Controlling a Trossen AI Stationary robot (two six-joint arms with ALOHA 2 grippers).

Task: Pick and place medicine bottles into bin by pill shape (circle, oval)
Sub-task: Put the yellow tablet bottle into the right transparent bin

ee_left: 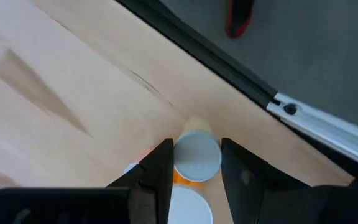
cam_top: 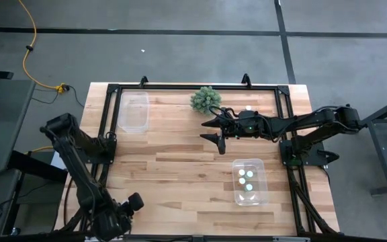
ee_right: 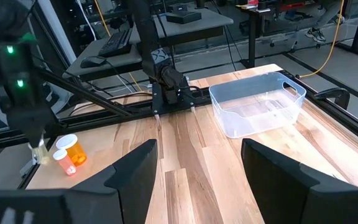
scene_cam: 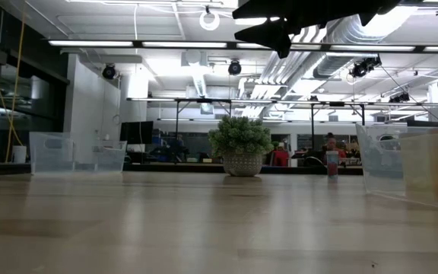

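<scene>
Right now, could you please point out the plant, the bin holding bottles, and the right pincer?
plant (cam_top: 206,99), high view, middle of foliage.
bin holding bottles (cam_top: 263,195), high view, right rim.
right pincer (cam_top: 213,130), high view, midway between fingertips.

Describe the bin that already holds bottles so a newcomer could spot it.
On the wooden table, look right, near the right arm's base. The clear bin there holds white-capped bottles; the other bin, far left, is empty.

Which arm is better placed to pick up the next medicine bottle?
Left: its end effector already straddles a white-capped bottle at the table edge. The right end effector hangs open mid-table, bottleless.
</scene>
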